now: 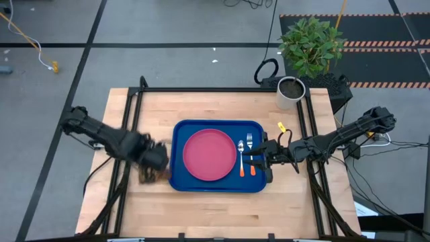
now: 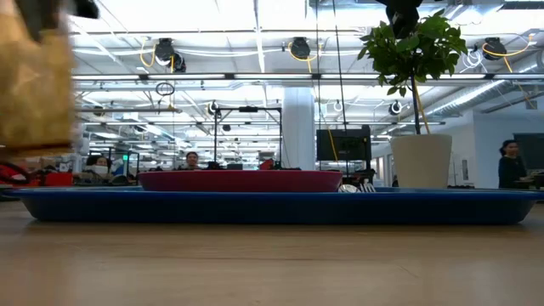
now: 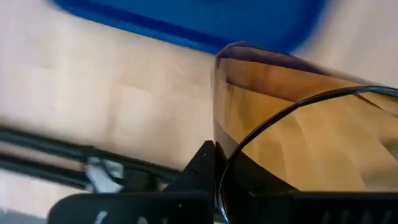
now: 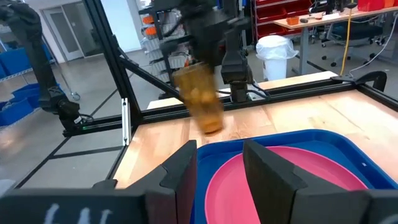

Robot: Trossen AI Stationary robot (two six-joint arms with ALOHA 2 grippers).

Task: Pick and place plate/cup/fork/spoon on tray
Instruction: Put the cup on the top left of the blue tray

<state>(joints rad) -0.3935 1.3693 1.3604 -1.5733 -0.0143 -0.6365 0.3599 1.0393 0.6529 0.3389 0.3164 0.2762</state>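
Note:
The blue tray [image 1: 218, 183] lies mid-table with the pink plate [image 1: 209, 154] on it. The spoon [image 1: 241, 160] and the fork [image 1: 251, 156] lie side by side to the plate's right. My left gripper [image 1: 156, 163] is just left of the tray, shut on the amber cup [image 1: 149, 176]. The cup shows lifted in the low view [image 2: 34, 76] and the right wrist view [image 4: 200, 99]. My right gripper [image 1: 264, 161] is open and empty over the tray's right rim, beside the fork's handle; its fingers [image 4: 180, 171] frame the plate [image 4: 298, 180]. My left gripper holds the cup by its upper end [image 4: 194, 73], coming from above. One finger [image 3: 200, 165] lies outside the cup's wall [image 3: 261, 106]; the other finger's place I cannot tell. The cup hangs tilted below the fingers, its bottom [image 4: 211, 124] clear of the table.
A white-grey plant pot [image 1: 290, 92] with a leafy plant stands at the table's far right corner. A small yellow piece [image 1: 281, 126] lies right of the tray. Black frame rails run along the table's left, right and far edges. People show in the room behind.

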